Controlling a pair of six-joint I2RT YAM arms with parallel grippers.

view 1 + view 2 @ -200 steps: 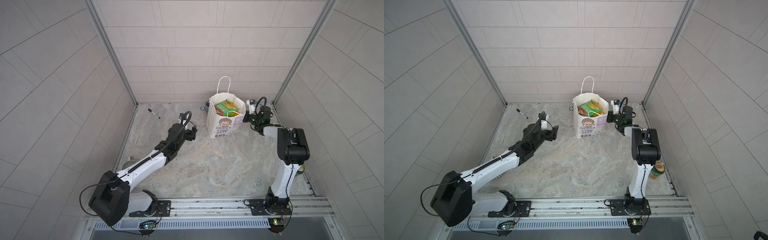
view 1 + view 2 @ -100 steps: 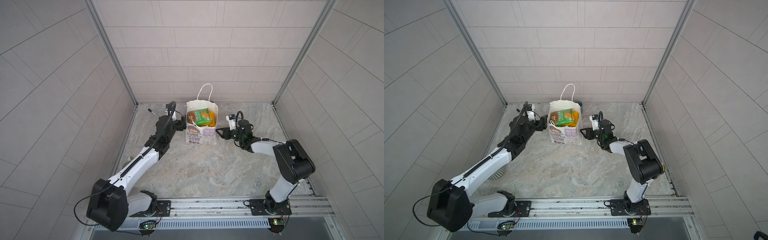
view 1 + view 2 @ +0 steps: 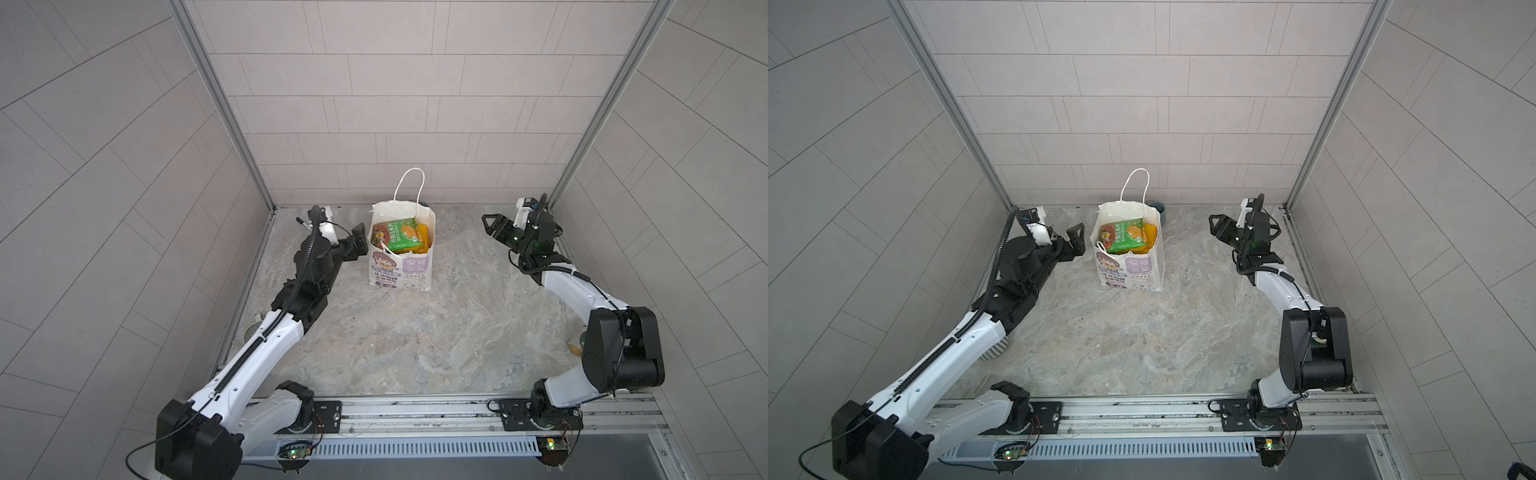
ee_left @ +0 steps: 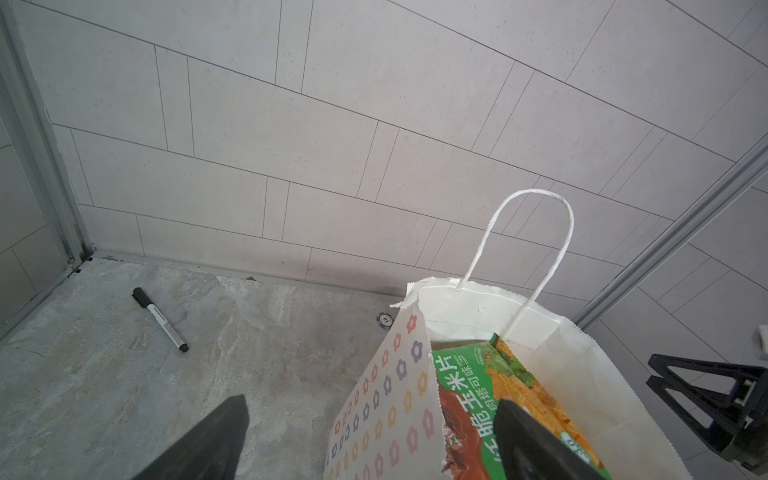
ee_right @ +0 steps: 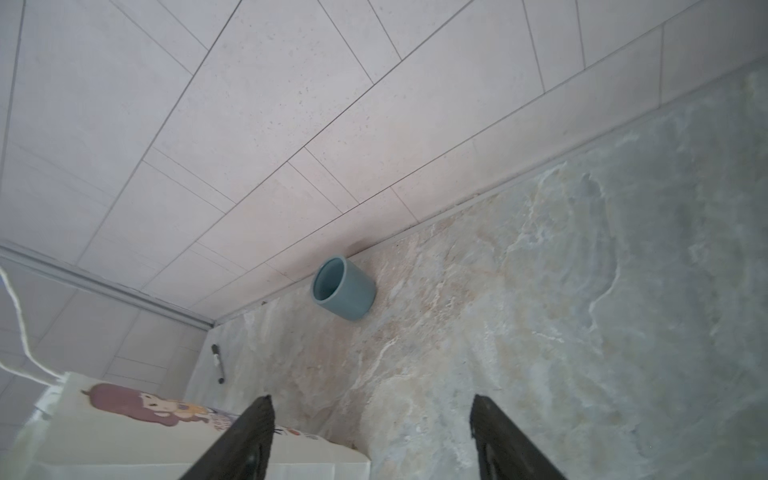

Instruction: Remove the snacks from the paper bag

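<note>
Centrally placed nr the back wall, the paper bag (image 3: 401,270) is seen standing upright on the marbled tabletop (image 3: 415,340), w/ the snacks (image 3: 398,235) packed inside & none yet taken out. A green pkt is laid uppermost across the open mouth, w/ orange-yellow pkts glimpsed beneath & beside it; the total cannot be counted. One white cord handle (image 3: 409,183) is shown erect above the rear rim.

In both top views the left gripper (image 3: 1079,239) is pictured at rim height just beside the bag's side, its fingers spread wide & nothing clasped. In the left wrist view one fingertip (image 4: 224,432) is seen over bare tabletop & the other over the green pkt, w/ the flower-print side wall framed btwn them. Contact w/ the paper cannot be confirmed.

The right gripper (image 3: 488,225) is pictured well apart from the bag, on the opposite side, jaws parted & empty. Tabletop & a corner of the bag are seen btwn its fingers in the right wrist view, w/ the bag's cartoon-girl print caught at the frame's edge.

Elsewhere, a grey-blue cup (image 5: 343,289) is shown against the back wall behind the bag. A black marker pen (image 4: 160,320) is seen lying flat nr the back corner on the left arm's side. A small blue & white disc (image 4: 385,320) is seen on the tabletop just beside the bag's rear corner.
</note>
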